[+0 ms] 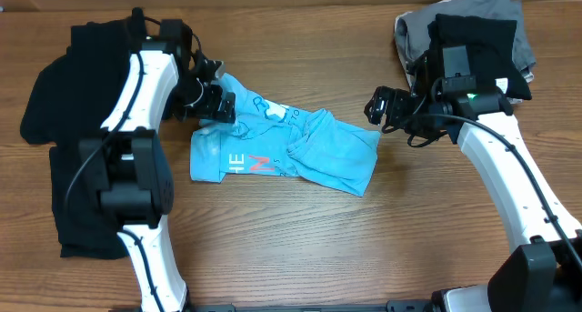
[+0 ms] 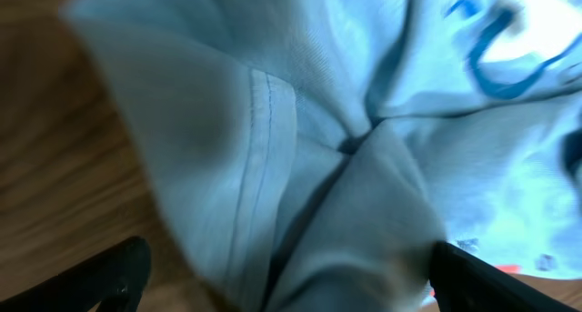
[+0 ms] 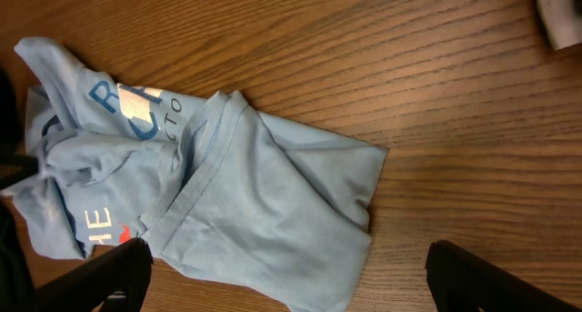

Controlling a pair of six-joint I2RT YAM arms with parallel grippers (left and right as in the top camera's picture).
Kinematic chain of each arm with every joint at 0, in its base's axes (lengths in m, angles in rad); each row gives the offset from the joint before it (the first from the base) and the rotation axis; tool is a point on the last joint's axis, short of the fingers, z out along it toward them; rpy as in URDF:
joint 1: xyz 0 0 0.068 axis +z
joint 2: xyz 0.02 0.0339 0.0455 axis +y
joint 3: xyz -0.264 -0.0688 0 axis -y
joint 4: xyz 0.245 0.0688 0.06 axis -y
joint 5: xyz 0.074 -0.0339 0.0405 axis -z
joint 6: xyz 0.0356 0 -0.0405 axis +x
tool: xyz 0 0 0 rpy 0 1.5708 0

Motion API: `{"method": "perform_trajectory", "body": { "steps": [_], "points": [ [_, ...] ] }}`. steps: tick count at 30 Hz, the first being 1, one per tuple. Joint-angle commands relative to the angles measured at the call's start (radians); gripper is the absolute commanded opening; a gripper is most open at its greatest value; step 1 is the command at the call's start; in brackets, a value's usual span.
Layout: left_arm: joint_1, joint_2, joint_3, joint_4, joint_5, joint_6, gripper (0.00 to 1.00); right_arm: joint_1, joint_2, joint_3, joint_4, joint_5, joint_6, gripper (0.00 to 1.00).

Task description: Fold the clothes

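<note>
Lying crumpled in the middle of the counter [image 1: 300,248], the light blue T-shirt [image 1: 291,153] likely needs spreading first. The left pincer [image 1: 216,110], wide over its far-left edge, should pinch a single layer, while the right pincer [image 1: 374,106], wide and empty, takes the right edge.

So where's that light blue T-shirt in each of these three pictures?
Overhead: the light blue T-shirt lies crumpled in the middle of the table.
Left wrist: its cloth fills nearly the whole frame, very close.
Right wrist: it spreads across the left and middle of the frame.
Shared landmark: the blue lettering on the shirt.
</note>
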Motion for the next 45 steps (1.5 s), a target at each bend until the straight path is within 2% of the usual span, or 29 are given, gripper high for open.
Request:
{"method": "perform_trajectory", "body": {
  "steps": [1, 10, 11, 12, 16, 18, 19, 21, 26, 29, 37, 45],
  "points": [
    [0.000, 0.051, -0.007, 0.009, 0.035, 0.074, 1.00, -0.002, -0.010, 0.014, 0.001, 0.008, -0.020, 1.00],
    [-0.009, 0.128, -0.008, 0.010, 0.063, 0.103, 1.00, -0.001, -0.010, 0.014, -0.002, 0.006, -0.019, 1.00],
    [-0.009, 0.132, -0.008, 0.017, 0.063, 0.103, 0.96, 0.001, -0.010, 0.014, -0.002, 0.006, -0.019, 1.00],
    [-0.009, 0.134, -0.008, 0.026, 0.063, 0.103, 0.88, 0.003, -0.010, 0.011, -0.002, 0.006, -0.019, 0.98],
    [-0.009, 0.136, -0.008, 0.082, 0.063, 0.066, 0.45, 0.019, -0.003, -0.019, 0.000, 0.004, -0.019, 0.79],
    [-0.009, 0.136, -0.008, 0.100, 0.063, 0.054, 0.22, 0.025, -0.001, -0.042, 0.002, -0.001, -0.019, 0.71],
    [-0.009, 0.136, -0.008, 0.108, 0.057, 0.050, 0.04, 0.026, 0.002, -0.059, 0.001, -0.001, -0.019, 0.66],
    [-0.009, 0.136, -0.007, 0.107, 0.025, 0.039, 0.04, 0.026, 0.002, -0.084, 0.003, -0.005, -0.011, 0.58],
    [-0.003, 0.134, 0.022, 0.046, -0.093, -0.051, 0.04, 0.026, 0.003, -0.150, 0.047, -0.056, -0.003, 0.21],
    [-0.001, 0.133, 0.071, -0.025, -0.095, -0.066, 0.04, 0.026, 0.003, -0.191, 0.078, -0.062, 0.000, 0.05],
    [-0.009, 0.114, 0.319, -0.244, -0.132, -0.111, 0.04, 0.026, 0.019, -0.279, 0.185, -0.153, -0.001, 0.04],
    [-0.061, 0.112, 0.569, -0.413, -0.134, -0.111, 0.04, 0.026, 0.143, -0.297, 0.329, -0.301, -0.027, 0.04]
  ]
}}
